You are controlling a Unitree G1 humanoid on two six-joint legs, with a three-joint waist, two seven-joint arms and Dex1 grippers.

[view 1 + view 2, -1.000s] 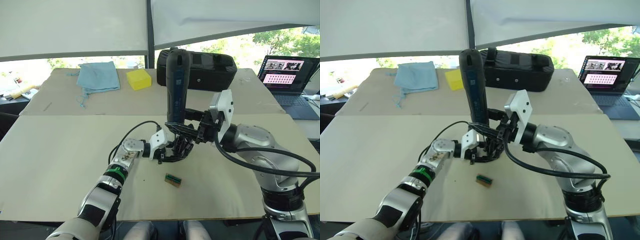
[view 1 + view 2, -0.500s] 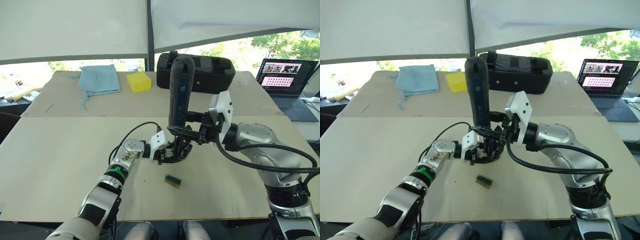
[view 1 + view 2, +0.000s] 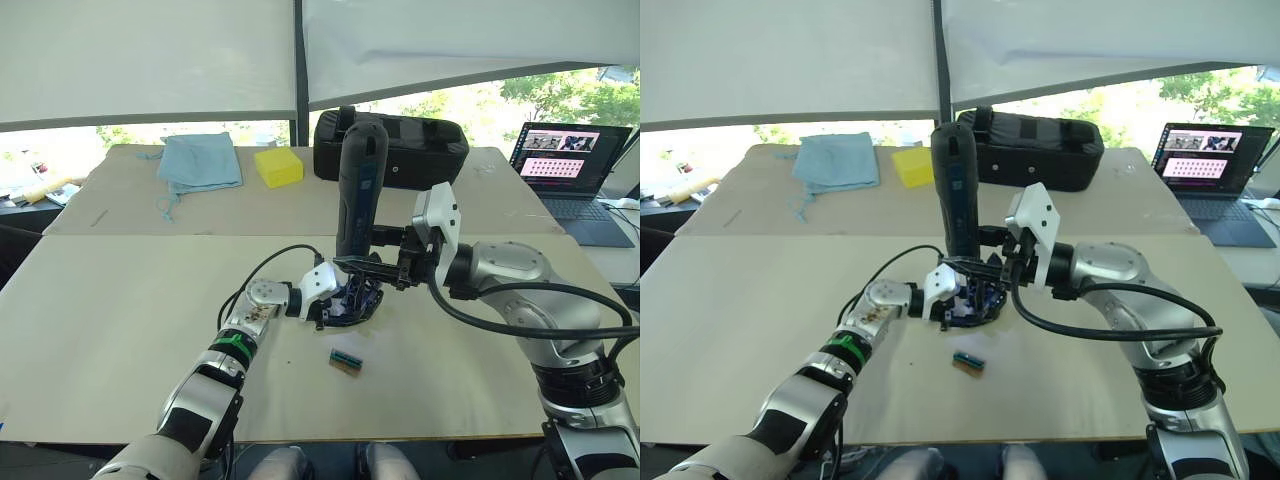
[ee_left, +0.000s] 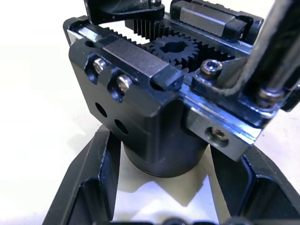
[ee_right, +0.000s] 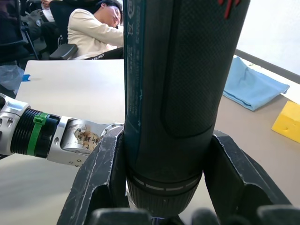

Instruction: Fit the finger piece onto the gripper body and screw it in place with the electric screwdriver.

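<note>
The gripper body (image 3: 352,300) sits mid-table, a black assembly with exposed gears and toothed racks (image 4: 154,117). My left gripper (image 3: 335,305) is shut on its round base, one finger (image 4: 89,187) on each side. The electric screwdriver (image 3: 358,190) stands almost upright over the body, tip down into it, and a bluish glow shows there. My right gripper (image 3: 375,265) is shut on the screwdriver's lower barrel (image 5: 183,93). A thin metal bit (image 4: 276,47) reaches the body's edge. The finger piece is hidden among the body, the fingers and the tool.
A small green-and-brown block (image 3: 345,360) lies just in front of the grippers. At the back of the table are a black case (image 3: 410,150), a yellow block (image 3: 278,165) and a blue cloth (image 3: 200,160). A laptop (image 3: 565,165) stands far right. A person (image 5: 93,28) sits beyond the table.
The screwdriver has sunk slightly toward the gripper body, and a bluish glow now shows at its tip. The left gripper has kept its hold in place.
</note>
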